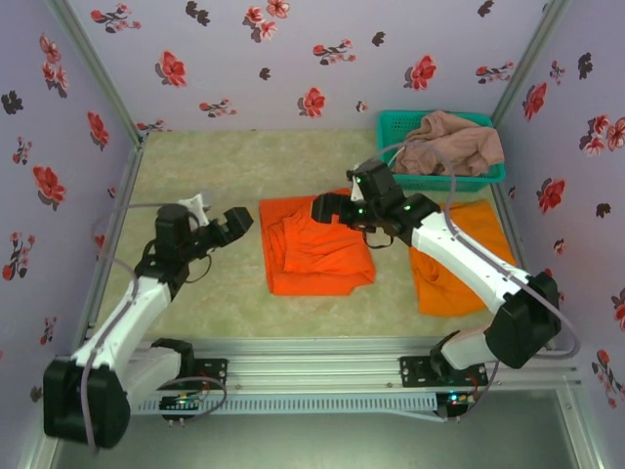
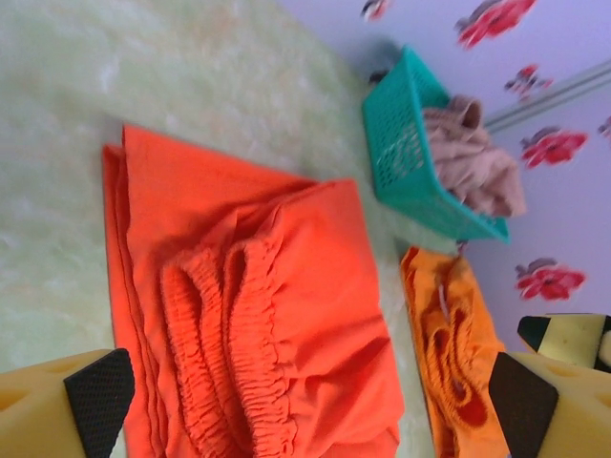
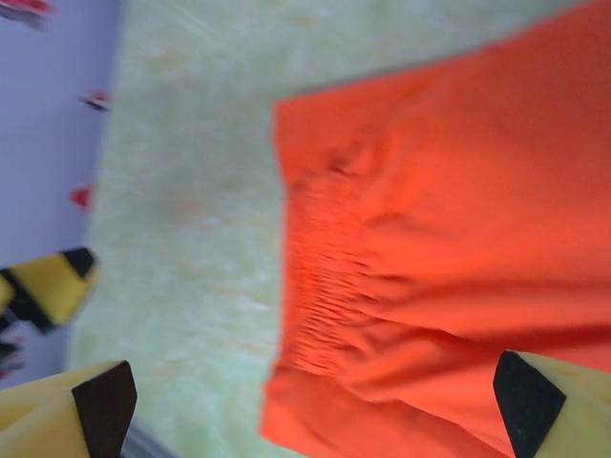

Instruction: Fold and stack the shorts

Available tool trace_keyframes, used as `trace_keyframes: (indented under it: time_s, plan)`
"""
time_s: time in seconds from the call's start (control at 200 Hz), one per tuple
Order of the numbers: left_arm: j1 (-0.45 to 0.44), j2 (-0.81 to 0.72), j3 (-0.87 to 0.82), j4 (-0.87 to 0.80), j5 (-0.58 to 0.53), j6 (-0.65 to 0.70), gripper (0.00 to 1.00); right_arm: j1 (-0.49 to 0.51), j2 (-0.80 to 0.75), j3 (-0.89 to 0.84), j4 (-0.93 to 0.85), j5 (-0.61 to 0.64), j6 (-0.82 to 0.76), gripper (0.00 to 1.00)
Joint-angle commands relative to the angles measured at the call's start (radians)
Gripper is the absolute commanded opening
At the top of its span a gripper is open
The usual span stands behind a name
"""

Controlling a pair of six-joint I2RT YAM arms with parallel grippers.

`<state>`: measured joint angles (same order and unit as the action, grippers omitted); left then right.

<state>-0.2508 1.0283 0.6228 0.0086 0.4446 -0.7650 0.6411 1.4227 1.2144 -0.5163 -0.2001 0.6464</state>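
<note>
Folded bright orange shorts (image 1: 314, 249) lie in the middle of the table, with the elastic waistband bunched on top (image 2: 248, 324). My right gripper (image 1: 322, 207) hovers open over their far edge, above the cloth (image 3: 430, 258), nothing between its fingers (image 3: 315, 405). My left gripper (image 1: 237, 221) stands open just left of these shorts and faces them (image 2: 310, 405), also holding nothing. A second pair of orange shorts (image 1: 454, 269) lies flat at the right, partly under the right arm (image 2: 453, 353). The pink-beige shorts (image 1: 454, 142) are heaped in the teal basket (image 1: 400, 122).
The teal mesh basket (image 2: 406, 153) stands at the back right against the flowered wall. Flowered walls close in the table on three sides. Pale green tabletop (image 1: 195, 166) lies bare at the left and back.
</note>
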Motion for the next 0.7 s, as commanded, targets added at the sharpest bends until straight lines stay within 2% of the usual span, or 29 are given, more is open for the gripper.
trace_keyframes:
  time_s: [0.0,0.195,0.305,0.575,0.695]
  plan:
    - [-0.073,0.144,0.089,-0.068,-0.024,0.033,0.96,0.015,0.021,-0.041,-0.111,0.137,-0.031,0.97]
    - [-0.185,0.411,0.278,-0.127,-0.094,0.068,0.87,0.021,0.025,-0.070,-0.145,0.242,-0.021,0.97]
    - [-0.223,0.531,0.352,-0.170,-0.127,0.067,0.83,0.005,0.032,-0.102,-0.151,0.246,-0.013,0.97]
    - [-0.258,0.694,0.427,-0.196,-0.226,0.017,0.75,-0.016,0.018,-0.169,-0.121,0.235,-0.005,0.97]
    - [-0.263,0.743,0.456,-0.181,-0.234,0.003,0.70,-0.021,0.020,-0.174,-0.122,0.236,-0.011,0.97]
